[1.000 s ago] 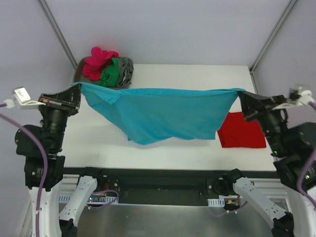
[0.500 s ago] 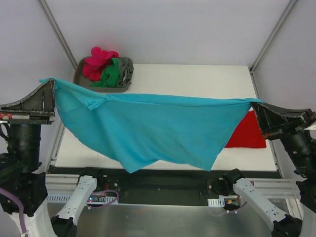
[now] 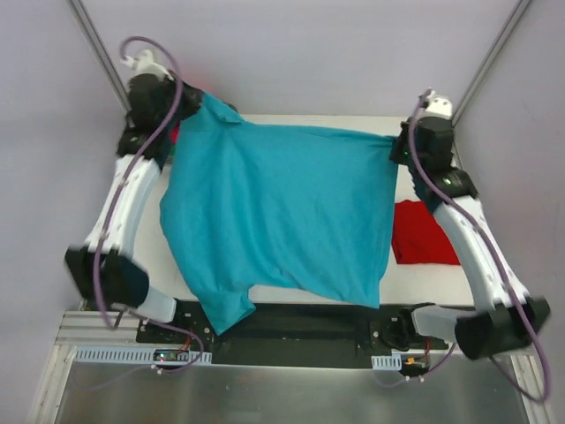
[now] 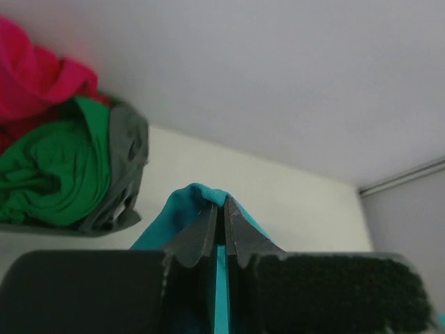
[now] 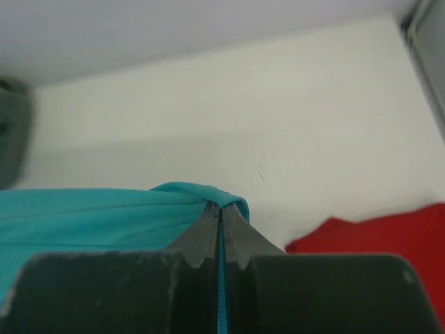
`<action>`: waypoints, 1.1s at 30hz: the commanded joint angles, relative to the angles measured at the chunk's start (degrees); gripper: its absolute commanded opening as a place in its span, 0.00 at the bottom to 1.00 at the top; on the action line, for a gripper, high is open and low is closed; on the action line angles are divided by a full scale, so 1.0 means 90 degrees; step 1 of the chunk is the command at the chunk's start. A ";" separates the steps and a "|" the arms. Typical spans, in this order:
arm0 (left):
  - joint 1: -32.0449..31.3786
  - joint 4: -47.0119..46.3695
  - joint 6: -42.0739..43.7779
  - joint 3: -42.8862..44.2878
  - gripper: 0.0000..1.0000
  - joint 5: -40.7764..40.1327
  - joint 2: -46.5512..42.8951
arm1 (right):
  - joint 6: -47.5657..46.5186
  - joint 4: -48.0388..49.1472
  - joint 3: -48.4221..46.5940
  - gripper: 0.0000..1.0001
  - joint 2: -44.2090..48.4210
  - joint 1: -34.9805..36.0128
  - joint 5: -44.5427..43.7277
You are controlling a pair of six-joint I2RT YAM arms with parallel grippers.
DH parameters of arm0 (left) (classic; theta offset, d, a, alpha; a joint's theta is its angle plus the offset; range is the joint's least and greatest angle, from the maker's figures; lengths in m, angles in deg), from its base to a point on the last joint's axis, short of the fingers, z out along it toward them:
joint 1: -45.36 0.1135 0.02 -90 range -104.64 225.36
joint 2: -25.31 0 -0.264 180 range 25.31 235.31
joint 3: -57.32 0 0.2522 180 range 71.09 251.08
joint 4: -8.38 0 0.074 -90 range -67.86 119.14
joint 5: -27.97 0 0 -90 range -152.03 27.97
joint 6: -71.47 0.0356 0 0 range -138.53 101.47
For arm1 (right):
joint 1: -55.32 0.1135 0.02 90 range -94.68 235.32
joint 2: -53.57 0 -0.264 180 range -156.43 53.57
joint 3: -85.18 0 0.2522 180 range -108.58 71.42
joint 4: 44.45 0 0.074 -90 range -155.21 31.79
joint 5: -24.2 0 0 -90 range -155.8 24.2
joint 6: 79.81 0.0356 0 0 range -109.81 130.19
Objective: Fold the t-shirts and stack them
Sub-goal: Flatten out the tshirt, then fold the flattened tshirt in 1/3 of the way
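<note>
Overhead: teal t-shirt [image 3: 282, 212] stretched between your left jaws and right jaws, both clamped on its edge, hiding much of the table [image 3: 300, 122]; red t-shirt [image 3: 424, 234] lies right of the right jaws. The left wrist shows the tray [image 4: 62, 228], left of its jaws.

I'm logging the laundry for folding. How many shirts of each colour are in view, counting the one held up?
teal shirt: 1
red shirt: 1
pink shirt: 1
green shirt: 1
grey shirt: 1
Total: 5
</note>
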 commanded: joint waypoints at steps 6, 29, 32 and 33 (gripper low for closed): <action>-0.0136 -0.0272 0.0560 0.0336 0.00 0.0835 0.3655 | 0.0298 0.1435 0.0111 0.00 -0.3504 -0.0942 0.1134; -0.0293 -0.0282 0.0414 -0.0903 0.00 -0.0114 0.3140 | 0.0572 0.1201 -0.0242 0.00 -0.4045 -0.1422 0.2464; -0.0293 -0.0272 0.0414 -0.0972 0.00 -0.0182 0.3033 | 0.0650 0.1093 -0.0301 0.00 -0.4104 -0.1470 0.2414; -0.0293 -0.0291 0.0405 -0.0991 0.00 -0.0211 0.2994 | 0.0659 0.1093 -0.0291 0.00 -0.4123 -0.1480 0.2414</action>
